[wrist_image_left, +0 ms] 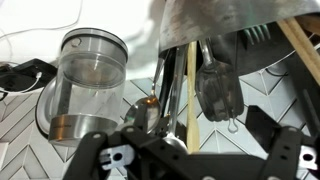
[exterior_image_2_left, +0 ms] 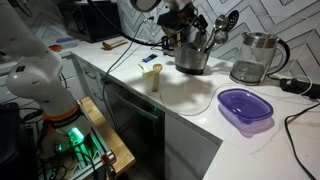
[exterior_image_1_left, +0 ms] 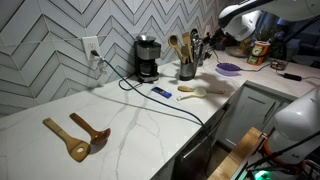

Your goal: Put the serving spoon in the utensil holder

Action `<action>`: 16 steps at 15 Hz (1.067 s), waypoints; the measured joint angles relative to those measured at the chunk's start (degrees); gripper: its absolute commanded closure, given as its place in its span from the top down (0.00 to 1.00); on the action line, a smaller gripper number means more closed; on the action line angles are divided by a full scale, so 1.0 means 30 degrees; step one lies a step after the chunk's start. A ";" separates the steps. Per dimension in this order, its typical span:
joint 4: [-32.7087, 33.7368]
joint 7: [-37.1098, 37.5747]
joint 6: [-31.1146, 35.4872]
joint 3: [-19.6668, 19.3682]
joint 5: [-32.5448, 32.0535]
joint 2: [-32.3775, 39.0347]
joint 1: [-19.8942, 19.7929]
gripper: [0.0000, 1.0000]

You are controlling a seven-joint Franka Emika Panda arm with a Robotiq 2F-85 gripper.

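The spoon seems to be put away already.
On the white tabletop point(exterior_image_2_left: 190, 98), the grey utensil holder point(exterior_image_2_left: 192, 60) is seen full of tools, beside the kettle point(exterior_image_2_left: 255, 57). The gripper point(wrist_image_left: 195, 152) is held right above it, spread wide, with nothing pinched. A dark serving spoon point(wrist_image_left: 220, 92) is seen standing in the holder, so only moving away seems left.

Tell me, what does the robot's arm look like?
The arm is white and chunky, made of smooth rounded segments with darker bands at the joints. Its end effector is black, with a small white marking on one side.
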 measured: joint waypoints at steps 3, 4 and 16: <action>0.1019 0.3328 -0.4501 -0.0008 -0.4276 -0.2162 -0.0876 1.00; 0.1498 0.4192 -0.5988 -0.0422 -0.5477 -0.2837 -0.0508 1.00; 0.5709 0.3246 -1.8015 -0.3648 -0.7501 -0.5406 0.3694 1.00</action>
